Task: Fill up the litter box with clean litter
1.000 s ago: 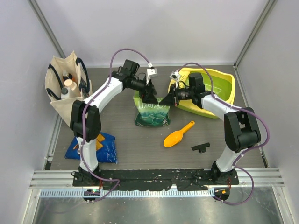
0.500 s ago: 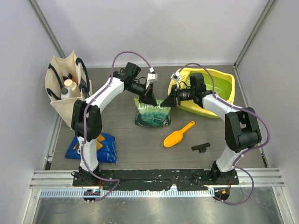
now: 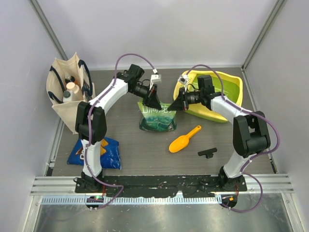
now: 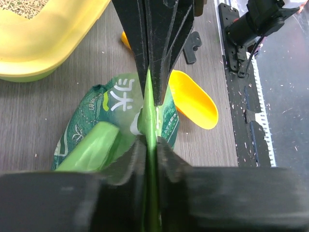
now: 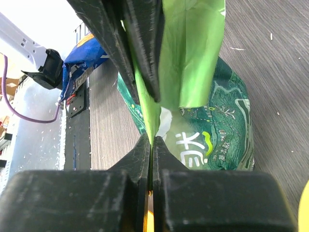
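A large rounded-rectangular plastic litter box (image 3: pixel 228 89), yellow at the rim and lime-green in the basin, is seen lying flat and open side up on the table. Its long axis runs across the top view from the left arm's side to the right arm's side, slightly slanted. A small patch of pale beige clean litter (image 4: pixel 21 5) is seen inside its rim in the left wrist view. The rest is judged to be inside the soft green printed pouch (image 3: pixel 157 120), where it cannot be seen.

The pouch is placed just beside the litter box, at the end nearer the left arm. Its base is set on the table and its top edge is raised. That top edge is between the fingers of the left gripper (image 3: pixel 155 102) and pinched flat by the right gripper (image 3: pixel 174 105). The left is slightly open and the right is closed tight on the thin film, the two close together.

The litter is judged to be loose and free-flowing, and to make the pouch bottom-heavy. The film is judged to be soft and slippery, so the seam is best gripped deep. For pouring, a hold lower on the body would be needed.

An orange plastic scoop (image 3: pixel 184 140) is seen near the litter box, on the side toward the arm bases.
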